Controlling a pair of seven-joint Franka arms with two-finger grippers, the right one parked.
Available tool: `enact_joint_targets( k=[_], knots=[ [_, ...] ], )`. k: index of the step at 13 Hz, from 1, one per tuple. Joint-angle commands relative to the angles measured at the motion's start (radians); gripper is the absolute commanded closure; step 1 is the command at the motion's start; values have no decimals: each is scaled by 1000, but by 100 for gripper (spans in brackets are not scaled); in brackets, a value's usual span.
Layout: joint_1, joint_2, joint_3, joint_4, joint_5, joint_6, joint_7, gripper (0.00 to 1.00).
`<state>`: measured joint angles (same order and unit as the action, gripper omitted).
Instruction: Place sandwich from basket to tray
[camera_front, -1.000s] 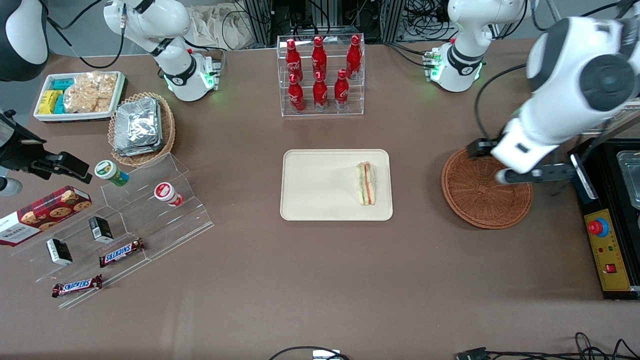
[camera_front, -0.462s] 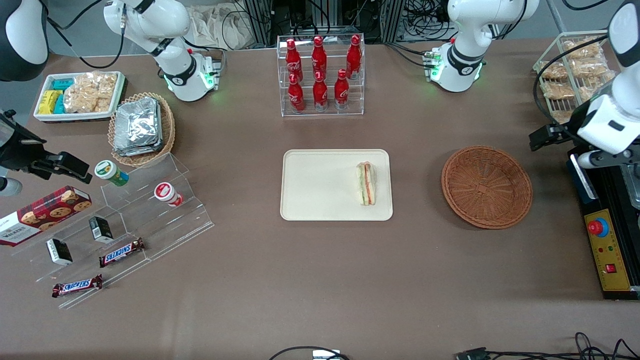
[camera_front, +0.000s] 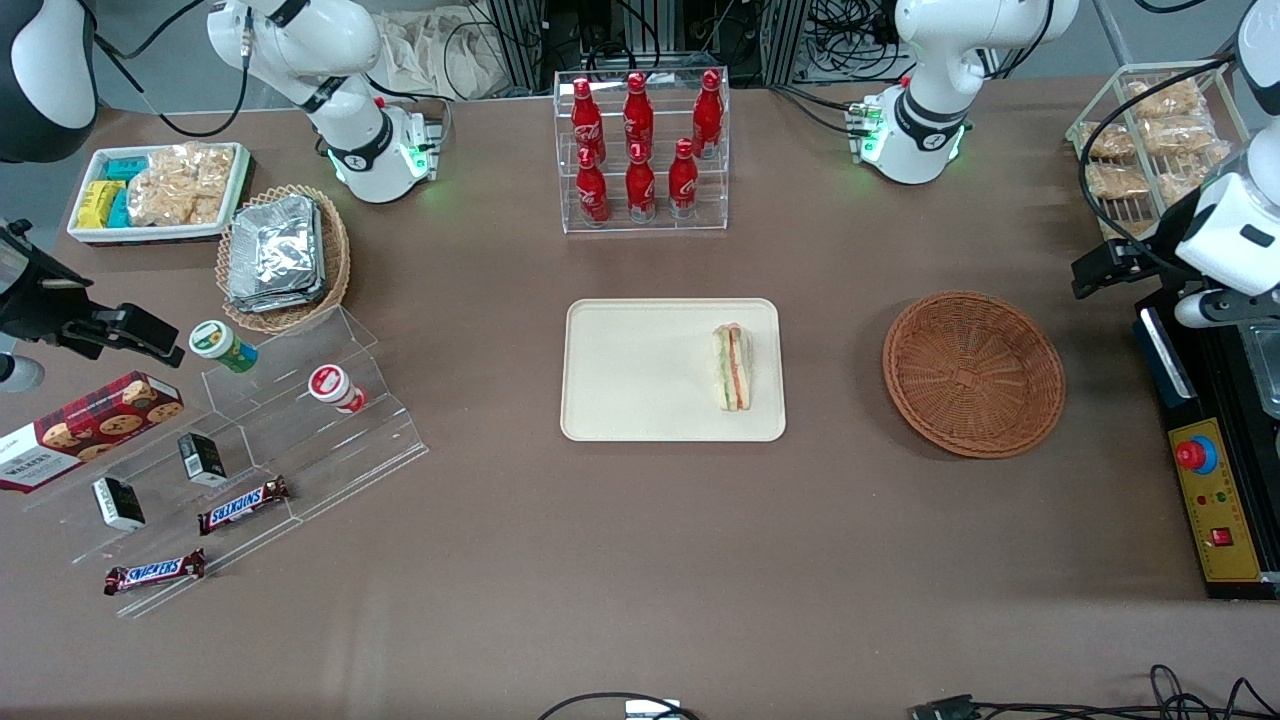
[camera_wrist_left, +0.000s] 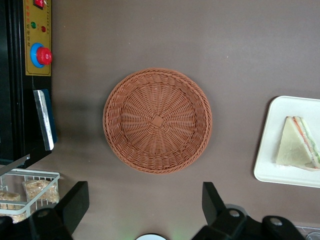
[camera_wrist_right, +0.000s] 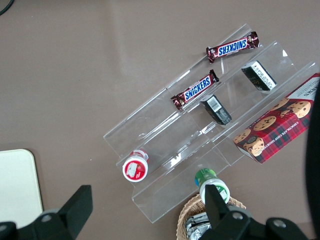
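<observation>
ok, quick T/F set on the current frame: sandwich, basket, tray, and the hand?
1. The sandwich lies on the tray. True.
2. The basket holds a foil packet. False: it holds nothing; the foil packets sit in the lighter basket toward the parked arm's end.
3. The hand is shut on the sandwich. False: it is open, holds nothing, and is above the table at the working arm's end, looking down on the basket.
4. The sandwich lies at the edge of the tray nearest the basket. True.
5. The basket touches the tray. False: bare table separates them.
</observation>
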<state>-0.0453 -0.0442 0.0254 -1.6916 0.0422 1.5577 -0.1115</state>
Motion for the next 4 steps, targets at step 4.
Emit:
enact_joint_targets(
  k=[4],
  knots=[
    [-5, 1, 4, 24, -18, -22, 12, 0]
  ],
)
